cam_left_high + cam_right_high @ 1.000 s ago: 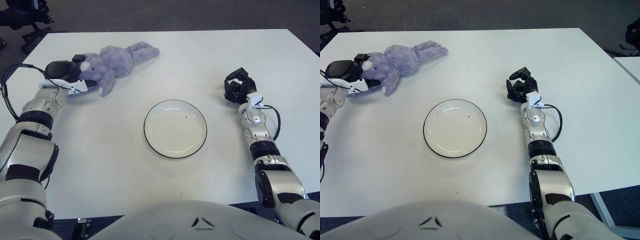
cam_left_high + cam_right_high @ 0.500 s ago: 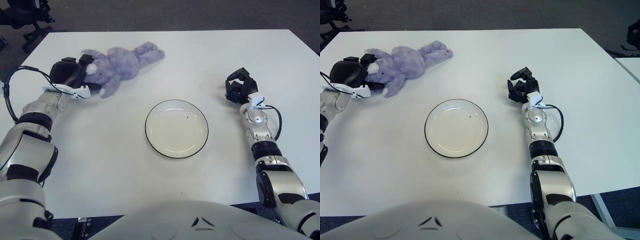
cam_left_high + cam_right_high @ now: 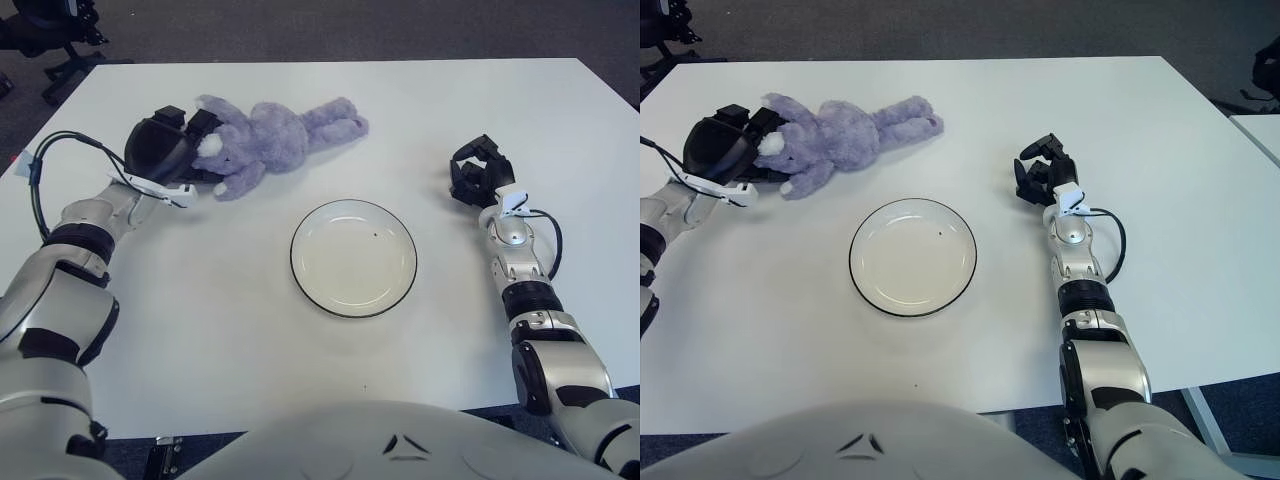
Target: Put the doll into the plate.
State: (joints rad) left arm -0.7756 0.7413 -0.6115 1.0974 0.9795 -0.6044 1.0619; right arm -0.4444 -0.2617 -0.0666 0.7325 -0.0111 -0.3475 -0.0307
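So the doll (image 3: pixel 265 142) has slid a fair bit over the last second. A second ago it sat further toward the robot's left edge of the counter (image 3: pixel 200 330), and now the whole thing has been dragged inward, toward the plate (image 3: pixel 353 257). The left robot hand (image 3: pixel 172 152) came along with it, which tells me the grab is actually working and this is the carry-over part of the job, not the reaching part. It's not there yet though: the doll is off to the side of the plate and further from the robot than it, near but not touching the rim, and the plate has nothing in it.

The left robot hand is clenched around the doll's head end, fingers at the sides of and under it. The body and legs trail away from the hand toward the robot's right, lying flat on the counter as far as I can tell.

The doll itself is a lavender-grey plush, bunny-ish, fuzzy, floppy limbs, a pale patch right by the hand. Looks soft and limp, so I'd guess it'll sag and drape rather than hold shape once lifted.

The right robot hand (image 3: pixel 474 176) shows on the far side of the plate from the doll, fingers curled, holding nothing.
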